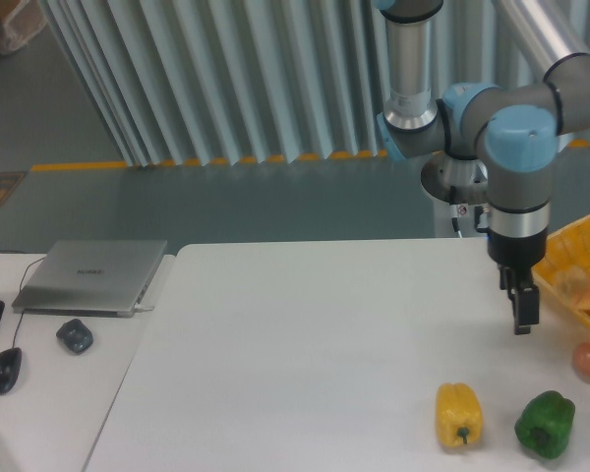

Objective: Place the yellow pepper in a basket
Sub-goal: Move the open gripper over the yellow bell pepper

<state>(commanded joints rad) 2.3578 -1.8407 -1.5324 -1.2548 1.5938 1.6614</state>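
**Yellow pepper waits below and left of the fingers**

While the yellow pepper (459,415) lies untouched on the white surface (305,344), the gripper (521,307) hangs above that surface near its right side, holding nothing. Its fingers (520,313) point straight down and appear as one dark narrow shape from this angle, so whether they are parted or pressed together cannot be told.

The pepper rests near the front edge, lower in the view and a little to the left of the fingers, well apart from them. It lies on its side with its dark stem turned toward the camera, so its long axis runs roughly front to back. A dark green bell pepper (545,424) sits just beside it to the right, and a small orange-red round fruit (588,361) lies farther right, near the basket (576,251). The basket sits at the right edge, behind and to the right of the gripper, with something orange already inside it.

The reach toward the pepper looks not yet begun. The coming move likely calls for travelling toward the camera and slightly left, then descending with the fingers straddling the pepper's narrower width, taking care to avoid the green neighbour.
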